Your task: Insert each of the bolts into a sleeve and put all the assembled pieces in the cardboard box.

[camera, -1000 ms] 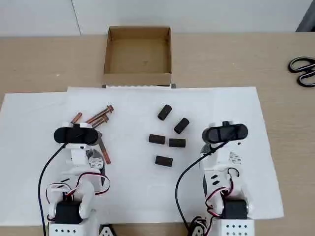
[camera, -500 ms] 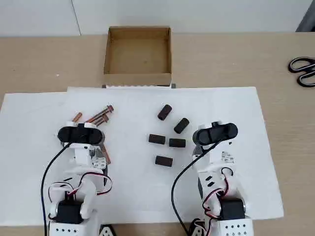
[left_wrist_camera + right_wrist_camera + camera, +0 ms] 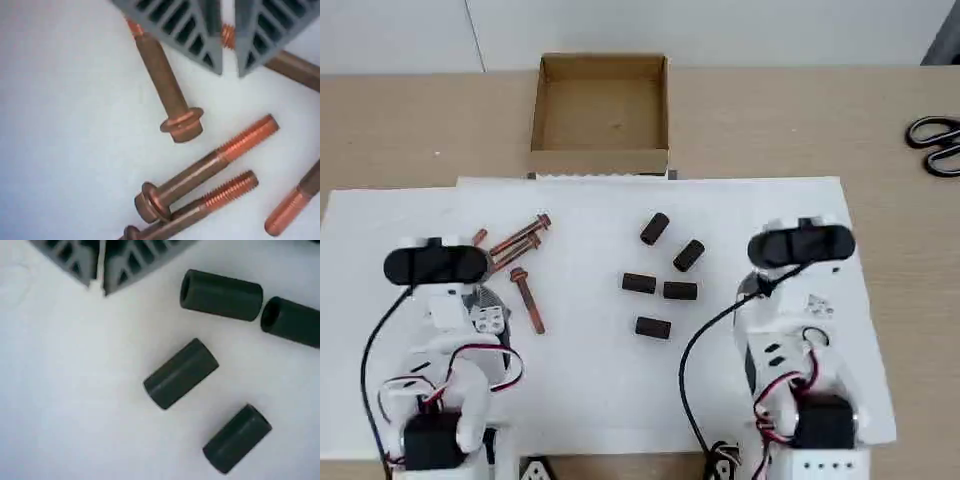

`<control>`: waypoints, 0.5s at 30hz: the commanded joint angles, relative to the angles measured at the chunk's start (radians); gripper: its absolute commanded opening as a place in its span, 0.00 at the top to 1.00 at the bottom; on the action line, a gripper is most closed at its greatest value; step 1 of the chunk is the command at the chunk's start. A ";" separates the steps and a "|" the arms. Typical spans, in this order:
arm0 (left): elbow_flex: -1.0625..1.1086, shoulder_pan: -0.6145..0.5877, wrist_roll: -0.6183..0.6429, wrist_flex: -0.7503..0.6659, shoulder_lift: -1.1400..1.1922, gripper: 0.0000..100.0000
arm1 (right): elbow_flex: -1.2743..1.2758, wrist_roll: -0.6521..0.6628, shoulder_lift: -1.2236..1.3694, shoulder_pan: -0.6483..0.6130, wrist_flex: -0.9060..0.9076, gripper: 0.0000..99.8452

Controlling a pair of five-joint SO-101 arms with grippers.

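Several copper bolts (image 3: 516,239) lie on the white paper at the left, one bolt (image 3: 529,301) apart and nearer the arms. In the left wrist view my left gripper (image 3: 230,72) hangs just above them, its grey fingers (image 3: 192,27) drawn together to a narrow slit with nothing held; one bolt (image 3: 167,90) lies beside the tips. Several black sleeves (image 3: 665,278) are scattered mid-paper. My right gripper (image 3: 97,289) is shut and empty, hovering beside the sleeves (image 3: 181,372). The cardboard box (image 3: 548,110) stands open at the back.
White paper (image 3: 620,390) covers the near half of the wooden table. Scissors (image 3: 935,143) lie at the far right edge. The left arm (image 3: 435,265) and right arm (image 3: 800,245) stand at the front, cables trailing behind them.
The left arm has swung left, uncovering the lone bolt. The right arm first leaned toward the sleeves, then swung back to the right.
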 commanded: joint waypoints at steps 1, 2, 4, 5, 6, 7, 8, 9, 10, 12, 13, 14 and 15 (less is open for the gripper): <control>-0.188 -0.002 -0.002 0.038 0.201 0.99 | -0.256 -0.014 0.226 0.012 0.048 1.00; -0.240 -0.002 -0.002 0.052 0.261 0.99 | -0.324 -0.014 0.283 0.012 0.074 0.99; -0.349 -0.002 -0.005 0.097 0.377 0.99 | -0.439 -0.015 0.392 0.010 0.145 0.99; -0.404 -0.002 -0.006 0.123 0.436 0.99 | -0.486 -0.028 0.444 0.010 0.180 0.99; -0.456 -0.002 -0.008 0.146 0.491 0.99 | -0.528 -0.057 0.499 0.010 0.214 0.99; -0.506 -0.002 -0.008 0.169 0.548 0.99 | -0.568 -0.094 0.555 0.012 0.249 0.99; -0.549 -0.002 -0.011 0.189 0.600 0.99 | -0.605 -0.127 0.610 0.012 0.288 0.99; -0.587 -0.002 -0.028 0.206 0.654 0.99 | -0.644 -0.164 0.664 0.012 0.329 0.99; -0.618 -0.002 -0.055 0.221 0.701 0.99 | -0.683 -0.198 0.717 0.012 0.366 0.99; -0.674 -0.002 -0.130 0.256 0.790 0.99 | -0.767 -0.269 0.819 0.010 0.430 0.99; -0.699 -0.002 -0.172 0.269 0.832 0.99 | -0.810 -0.302 0.869 0.012 0.461 0.99; -0.720 -0.002 -0.203 0.278 0.867 0.99 | -0.850 -0.333 0.915 0.012 0.487 0.99; -0.740 -0.002 -0.215 0.285 0.904 0.99 | -0.890 -0.365 0.963 0.010 0.515 0.99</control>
